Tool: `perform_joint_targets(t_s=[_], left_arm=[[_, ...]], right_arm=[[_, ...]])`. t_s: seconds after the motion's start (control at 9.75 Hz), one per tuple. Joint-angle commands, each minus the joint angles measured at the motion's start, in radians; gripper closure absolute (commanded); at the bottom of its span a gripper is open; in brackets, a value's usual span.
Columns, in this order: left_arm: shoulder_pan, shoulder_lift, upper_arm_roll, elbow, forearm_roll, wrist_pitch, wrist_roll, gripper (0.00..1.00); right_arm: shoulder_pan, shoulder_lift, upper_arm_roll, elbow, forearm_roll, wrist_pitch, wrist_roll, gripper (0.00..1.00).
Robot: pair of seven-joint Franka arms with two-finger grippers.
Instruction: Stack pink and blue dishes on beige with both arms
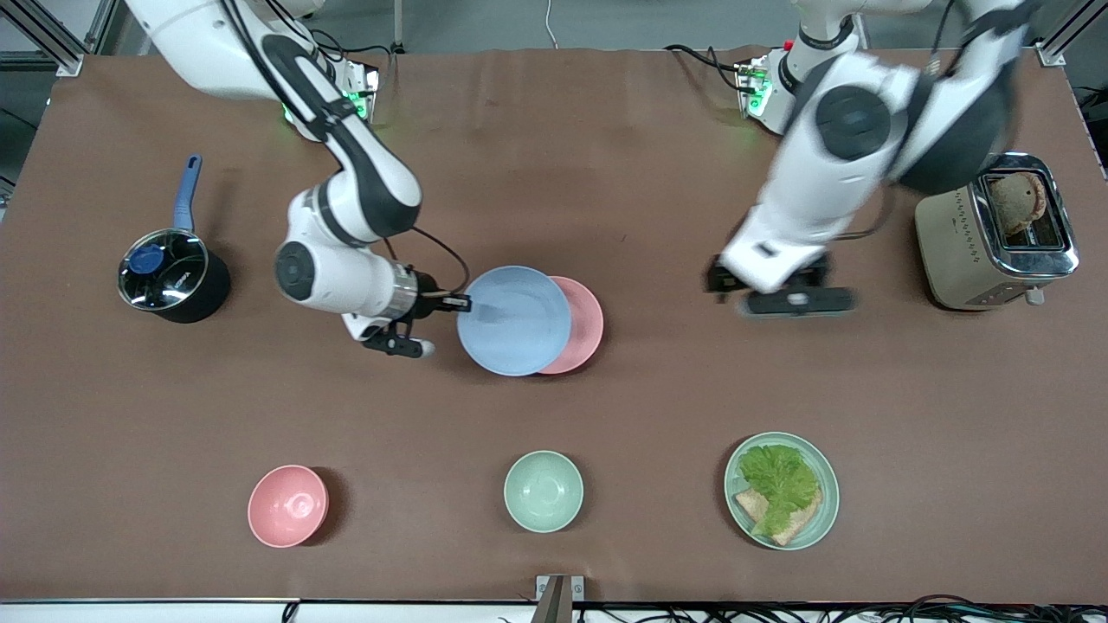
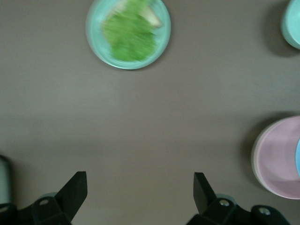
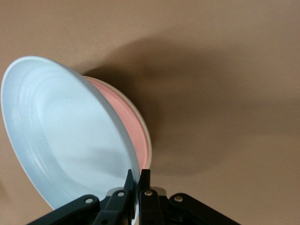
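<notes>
My right gripper (image 1: 463, 303) (image 3: 139, 174) is shut on the rim of the light blue plate (image 1: 512, 320) (image 3: 61, 136). It holds the plate tilted over the pale pink plate (image 1: 578, 324) (image 3: 131, 122) (image 2: 281, 157) and covers most of it. The pink plate lies on the beige plate (image 3: 146, 136), of which only a thin cream edge shows under it. My left gripper (image 1: 783, 294) (image 2: 140, 180) hangs open and holds nothing. It is over bare table between the plates and the toaster.
A black saucepan (image 1: 173, 277) with a blue handle stands toward the right arm's end and a toaster (image 1: 995, 229) toward the left arm's end. Nearer the front camera stand a pink bowl (image 1: 287, 506), a mint bowl (image 1: 543, 491) and a mint plate (image 1: 827, 493) (image 2: 164, 28) with lettuce and bread.
</notes>
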Motion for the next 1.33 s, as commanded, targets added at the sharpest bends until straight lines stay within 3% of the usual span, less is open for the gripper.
perform_joint_targets(t_s=[0.0,0.31,0.41,0.51,0.62,0.72,0.92,1.23], left_arm=[[-0.006,-0.082,0.128,0.001,-0.098,-0.074,0.170,0.00],[-0.019,-0.109,0.289,0.156,-0.181,-0.340,0.259,0.00],[-0.019,-0.129,0.309,0.170,-0.183,-0.350,0.271,0.00],[-0.011,-0.135,0.311,0.201,-0.173,-0.352,0.307,0.00],[-0.007,-0.130,0.317,0.253,-0.171,-0.370,0.318,0.00],[-0.006,-0.123,0.319,0.293,-0.162,-0.404,0.318,0.00],[-0.006,-0.127,0.319,0.304,-0.139,-0.445,0.320,0.00],[0.007,-0.136,0.316,0.295,-0.140,-0.481,0.325,0.00]], right_arm=[[-0.007,0.049,0.049,-0.003,0.024,0.078,0.015,0.97],[0.017,0.075,0.051,-0.004,0.024,0.117,0.014,0.96],[0.018,0.090,0.051,-0.004,0.018,0.121,0.008,0.90],[0.019,0.095,0.051,-0.004,0.015,0.119,0.005,0.72],[0.015,0.095,0.049,-0.004,0.015,0.110,0.006,0.33],[0.005,0.084,0.046,-0.026,0.011,0.108,0.005,0.02],[-0.014,-0.033,0.011,-0.034,-0.028,0.029,0.006,0.00],[-0.092,-0.246,-0.052,-0.024,-0.343,-0.253,0.050,0.00]])
